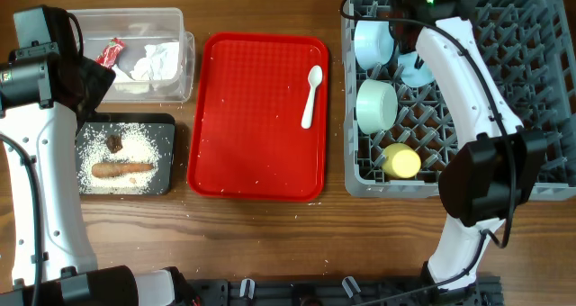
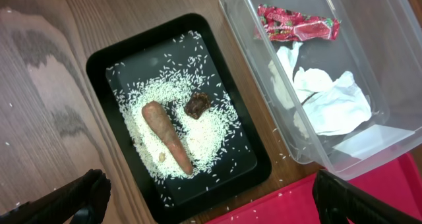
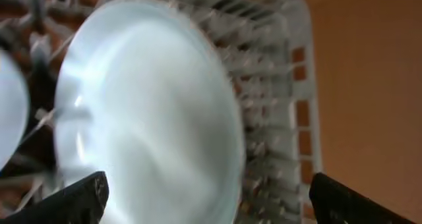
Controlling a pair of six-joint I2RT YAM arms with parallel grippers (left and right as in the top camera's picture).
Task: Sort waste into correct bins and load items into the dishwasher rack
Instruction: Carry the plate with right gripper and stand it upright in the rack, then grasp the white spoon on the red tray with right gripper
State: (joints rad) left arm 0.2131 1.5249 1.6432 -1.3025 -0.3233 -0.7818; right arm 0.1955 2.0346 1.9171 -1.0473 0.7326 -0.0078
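1. The right gripper [image 3: 208, 201] is open. Its two fingers stand wide apart, one at each side of the round pale plate [image 3: 145, 118], and they hold nothing.
2. The plate stands on its edge between the pegs of the dishwasher rack [image 1: 540, 36], which lies just to the right of the red tray [image 1: 252, 117]. The wrist view is blurred, so I cannot tell if a finger touches the plate.
3. I judge that the step in hand is to leave the plate in its slot. To do it well, the gripper should rise straight up with the jaws wide, so that no finger pushes the plate out from between the pegs.
4. The white plastic spoon [image 1: 310, 94] is the one item not yet loaded. It lies on the red tray, near its right edge. Its long axis runs almost along that edge, a little tilted. The bowl end points to the far side of the tray and the handle to the near side.
5. A grasp across the thin handle seems the safest for it.
6. The left gripper [image 2: 211, 197] is also open and empty. It hangs to the left of the red tray, above the black tray [image 2: 109, 69].
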